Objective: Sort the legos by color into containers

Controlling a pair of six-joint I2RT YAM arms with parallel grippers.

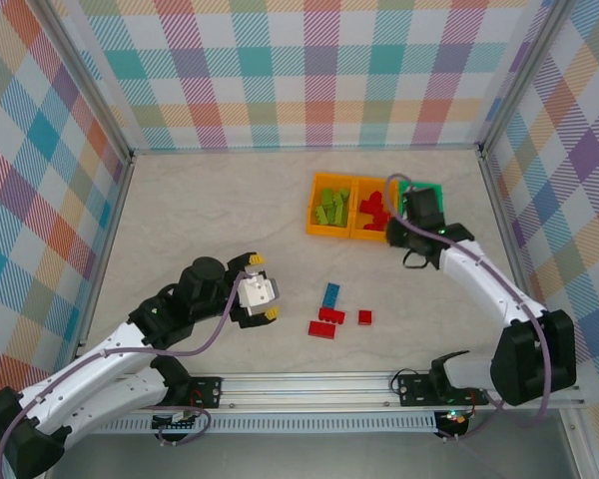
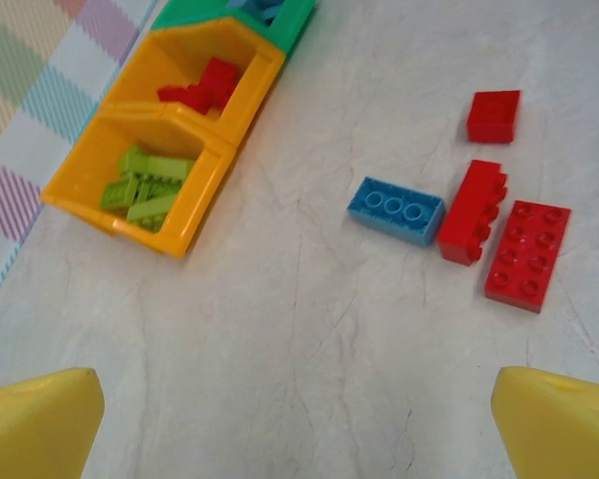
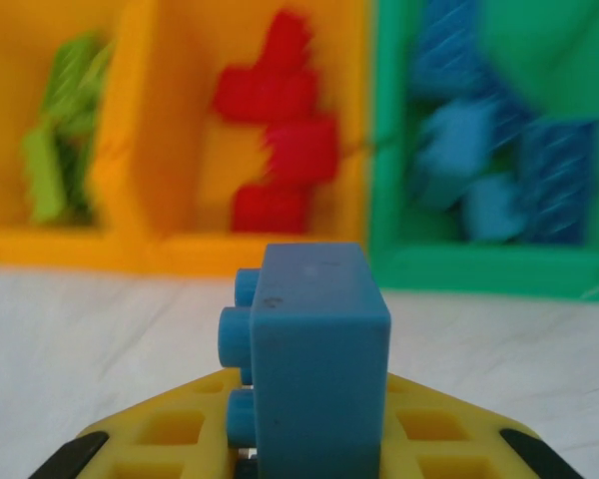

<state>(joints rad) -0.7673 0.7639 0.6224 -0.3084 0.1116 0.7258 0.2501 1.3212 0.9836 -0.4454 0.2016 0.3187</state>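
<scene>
Light-blue studded plastic brick (image 3: 314,349): pinched in my right gripper (image 1: 416,207), held facing the bright green plastic bin (image 3: 479,267) at one o'clock, evidently because blue bricks (image 3: 459,130) collect there. Left gripper (image 1: 263,286) spread, empty.

Between the right jaws sits the held brick (image 3: 309,349), studs to the left. Straight ahead of them three bins stand side by side on the bench (image 3: 80,329), walls touching: left-hand bin (image 3: 40,247), middle bin (image 3: 200,254), right-hand bin (image 3: 479,271), each with piled bricks (image 3: 280,150) inside. Ahead of the left jaws, to the right, four loose bricks lie on the bench: an oblong brick (image 2: 394,210), just right of it a long brick (image 2: 472,212), then a flat eight-stud brick (image 2: 527,254). A small square brick (image 2: 494,116) lies beyond these, apart. The bins stand further ahead, leftward.
</scene>
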